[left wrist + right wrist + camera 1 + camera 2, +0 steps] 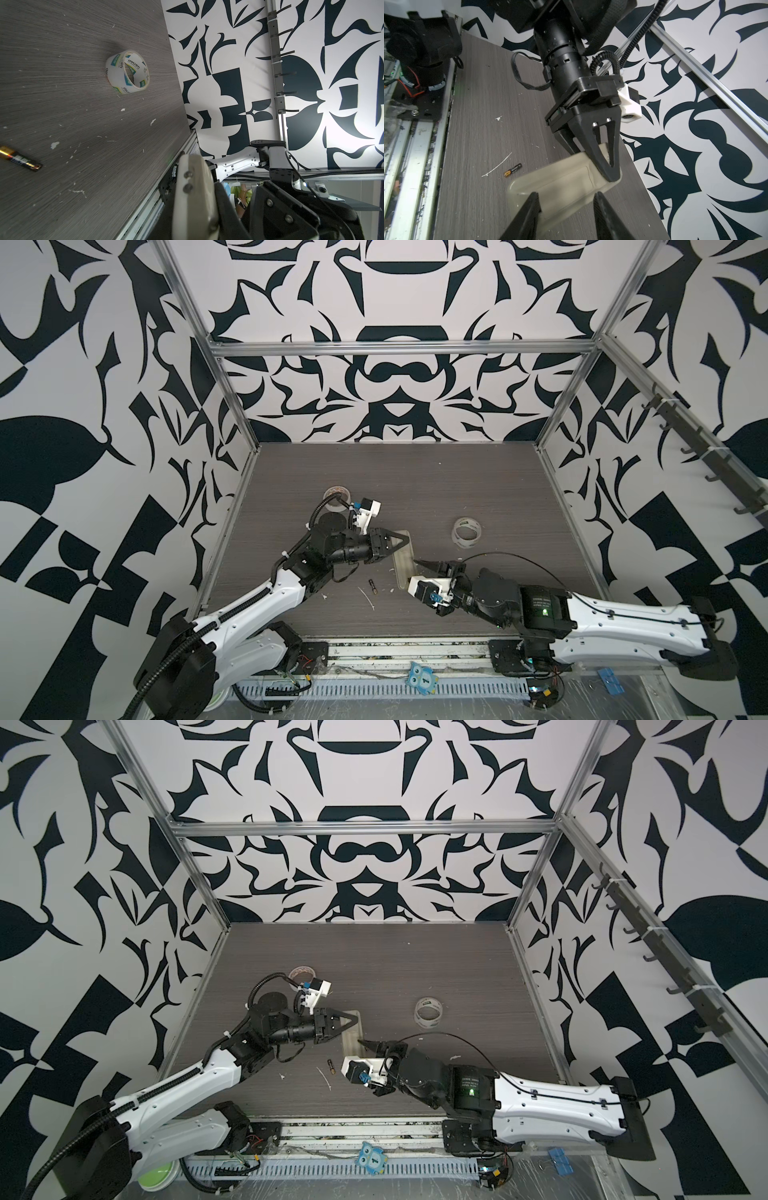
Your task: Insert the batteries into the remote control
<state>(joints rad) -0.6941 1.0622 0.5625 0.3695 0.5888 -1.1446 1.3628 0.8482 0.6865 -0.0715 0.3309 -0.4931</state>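
Observation:
The remote control [401, 569] [351, 1043] is near the middle of the table with its plain beige back up. My left gripper [403, 542] [610, 172] is shut on its far end. In the left wrist view the remote [193, 197] shows edge-on in the jaws. My right gripper [419, 563] [566, 207] is open at the remote's long right edge. Its fingertips [534, 204] stand apart along that edge, with the beige back [560, 182] showing between them. One dark battery [372, 588] [331, 1065] [19, 159] [513, 170] with a gold end lies on the table left of the remote.
A clear tape roll [466, 533] [127, 71] lies right of the remote, and another [337, 497] lies behind the left arm. White scraps [366, 598] litter the table near the battery. A metal rail [399, 649] runs along the front edge.

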